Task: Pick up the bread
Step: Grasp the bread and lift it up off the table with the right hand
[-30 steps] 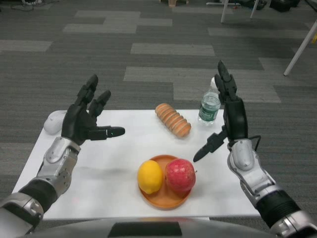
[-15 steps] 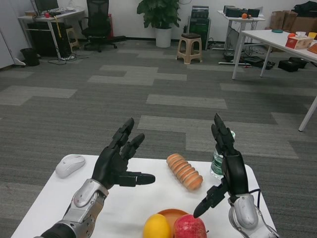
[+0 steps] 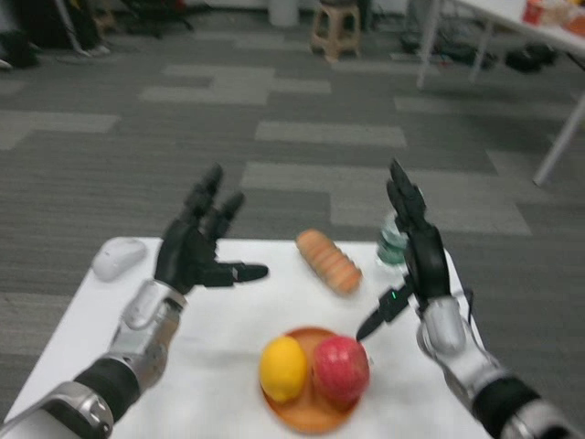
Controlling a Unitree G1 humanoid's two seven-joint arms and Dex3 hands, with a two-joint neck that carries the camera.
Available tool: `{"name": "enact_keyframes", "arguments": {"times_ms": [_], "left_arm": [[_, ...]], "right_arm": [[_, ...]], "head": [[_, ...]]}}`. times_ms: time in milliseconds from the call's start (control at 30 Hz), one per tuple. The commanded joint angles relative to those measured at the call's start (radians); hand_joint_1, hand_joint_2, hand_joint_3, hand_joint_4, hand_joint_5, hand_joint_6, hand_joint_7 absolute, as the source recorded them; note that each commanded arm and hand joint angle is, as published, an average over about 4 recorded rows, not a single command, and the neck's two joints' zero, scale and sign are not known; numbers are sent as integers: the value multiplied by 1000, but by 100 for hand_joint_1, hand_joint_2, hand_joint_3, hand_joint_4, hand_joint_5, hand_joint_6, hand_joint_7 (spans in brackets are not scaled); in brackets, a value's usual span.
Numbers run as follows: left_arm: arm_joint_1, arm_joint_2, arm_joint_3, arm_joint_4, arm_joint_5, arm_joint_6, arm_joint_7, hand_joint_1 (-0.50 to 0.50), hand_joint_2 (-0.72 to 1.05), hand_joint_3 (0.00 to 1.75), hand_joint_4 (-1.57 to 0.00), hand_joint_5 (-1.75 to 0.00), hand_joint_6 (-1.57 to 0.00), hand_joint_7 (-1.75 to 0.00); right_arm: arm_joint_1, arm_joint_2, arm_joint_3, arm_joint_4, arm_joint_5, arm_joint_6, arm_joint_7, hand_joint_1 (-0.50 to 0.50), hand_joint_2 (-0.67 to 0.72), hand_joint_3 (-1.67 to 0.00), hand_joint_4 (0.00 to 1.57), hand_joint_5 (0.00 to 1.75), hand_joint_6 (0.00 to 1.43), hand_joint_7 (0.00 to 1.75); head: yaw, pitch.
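The bread [image 3: 329,261], a ridged oblong loaf, lies on the white tabletop [image 3: 228,320] toward the far side, slanting from far left to near right, with bare surface all around it. The left hand [image 3: 196,247] is raised above the tabletop to the left of the loaf, fingers spread apart and thumb pointing right toward it, holding nothing; a clear stretch of tabletop separates it from the bread. The right hand [image 3: 411,261] stands upright to the right of the loaf, fingers extended upward and thumb angled down and left, also empty. Behind that hand, near the far right edge, a water bottle [image 3: 391,245] with a green label stands partly hidden. A white computer mouse [image 3: 119,259] rests near the far left corner, well apart from the bread. Nearer, an orange plate [image 3: 311,413] carries a lemon [image 3: 281,368] on the left and a red apple [image 3: 341,369] on the right, touching each other. The picture is somewhat blurred. Beyond the far edge lies grey carpeted floor [image 3: 302,137].
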Motion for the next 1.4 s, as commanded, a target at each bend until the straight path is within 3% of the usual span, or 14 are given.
{"name": "enact_keyframes", "arguments": {"times_ms": [33,367,633,900,1033,1200,1400], "left_arm": [[8,19,24,31,1,-9,1,50,52,4,0,-41,0,0],[-12,37,24,105,-7,-8,-3,50,52,0,0,-41,0,0],[-33,59,-10,147,-37,-4,-4,50,52,0,0,-41,0,0],[-48,73,-32,174,-57,-2,-4,50,52,7,0,-41,0,0],[-55,74,-38,181,-59,1,-4,50,52,4,0,-41,0,0],[-61,73,-46,191,-59,1,-4,50,52,9,0,-41,0,0],[-64,66,-56,196,-59,1,-4,50,52,9,0,-41,0,0]], "right_arm": [[-28,-19,-9,25,8,-5,1,-42,53,0,0,0,0,0],[-70,-51,1,49,8,38,45,-42,33,0,0,0,0,0],[-125,-40,16,56,7,148,158,-42,8,0,0,0,0,0],[-191,32,26,124,-28,196,261,-42,-16,0,0,0,0,0],[-233,65,25,142,-143,263,285,-42,-22,0,0,0,0,0],[-241,109,6,137,-246,370,319,-42,-22,-4,0,0,0,0],[-235,207,-152,129,-503,491,367,-42,-27,-4,0,0,0,0]], "head": [[-22,-29],[-104,-56],[-155,-68],[-186,-71],[-183,-70],[-221,-67],[-240,-62]]}}
